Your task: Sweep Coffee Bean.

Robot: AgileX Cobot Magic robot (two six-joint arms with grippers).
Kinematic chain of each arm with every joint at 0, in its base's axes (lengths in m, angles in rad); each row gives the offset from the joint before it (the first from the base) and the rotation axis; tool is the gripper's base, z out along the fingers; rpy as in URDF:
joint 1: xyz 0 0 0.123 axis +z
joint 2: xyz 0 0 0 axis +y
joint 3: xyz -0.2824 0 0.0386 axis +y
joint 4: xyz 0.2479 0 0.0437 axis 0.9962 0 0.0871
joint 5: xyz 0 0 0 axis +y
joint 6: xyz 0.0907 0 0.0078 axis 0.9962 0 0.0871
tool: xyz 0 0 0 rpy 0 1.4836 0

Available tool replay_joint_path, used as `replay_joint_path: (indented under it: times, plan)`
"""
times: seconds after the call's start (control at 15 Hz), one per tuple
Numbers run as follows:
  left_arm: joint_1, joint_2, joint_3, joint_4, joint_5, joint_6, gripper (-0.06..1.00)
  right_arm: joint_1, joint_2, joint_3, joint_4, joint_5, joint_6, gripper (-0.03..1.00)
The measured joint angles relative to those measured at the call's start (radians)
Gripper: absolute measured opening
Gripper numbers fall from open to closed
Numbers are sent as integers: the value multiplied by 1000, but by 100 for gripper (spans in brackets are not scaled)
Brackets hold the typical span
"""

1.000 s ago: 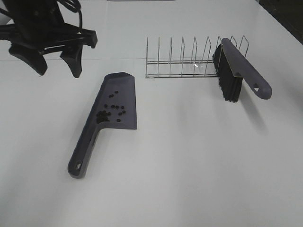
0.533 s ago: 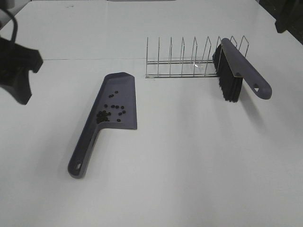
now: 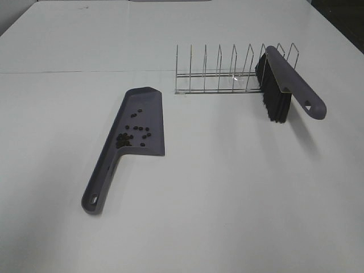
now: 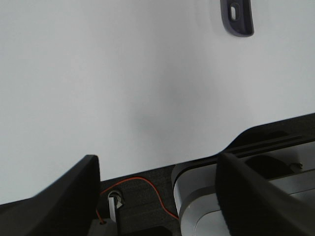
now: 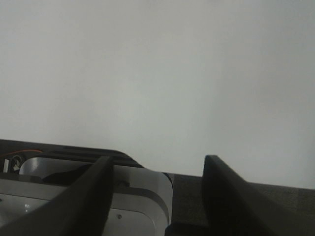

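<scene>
A grey-purple dustpan [image 3: 133,136] lies on the white table left of centre, handle toward the front. Several tiny dark coffee beans [image 3: 134,134] lie inside its pan. The matching brush [image 3: 284,85] leans on the right end of a wire rack, bristles down. Neither gripper shows in the high view. In the left wrist view my left gripper [image 4: 157,189] is open and empty over the table's near edge, with the dustpan's handle tip [image 4: 236,17] far off. In the right wrist view my right gripper [image 5: 157,189] is open and empty above bare table.
A wire rack [image 3: 227,74] with several upright dividers stands at the back, right of the dustpan. The table's dark edge and the robot's grey base [image 4: 246,206] show in both wrist views.
My left arm has pulled back out of the high view to the left; one second ago its open gripper hung over the table's back left. Dustpan, beans and brush have not moved.
</scene>
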Motion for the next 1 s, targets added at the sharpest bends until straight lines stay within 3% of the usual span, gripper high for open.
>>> replay_joint_path:
  times: [0.27, 0.67, 0.8, 1.0]
  plan:
    - [0, -303, 141, -6, -3, 46, 61, 0, -259, 182, 0, 2, -30, 44]
    - [0, -687, 173, -43, -52, 171, 61, 0, -673, 292, 0, -37, -126, 44]
    - [0, -764, 183, -62, -66, 194, 61, 0, -872, 353, 45, -82, -191, 44]
    - [0, -779, 188, -103, -78, 276, 61, 0, -986, 376, 104, -113, -263, 44]
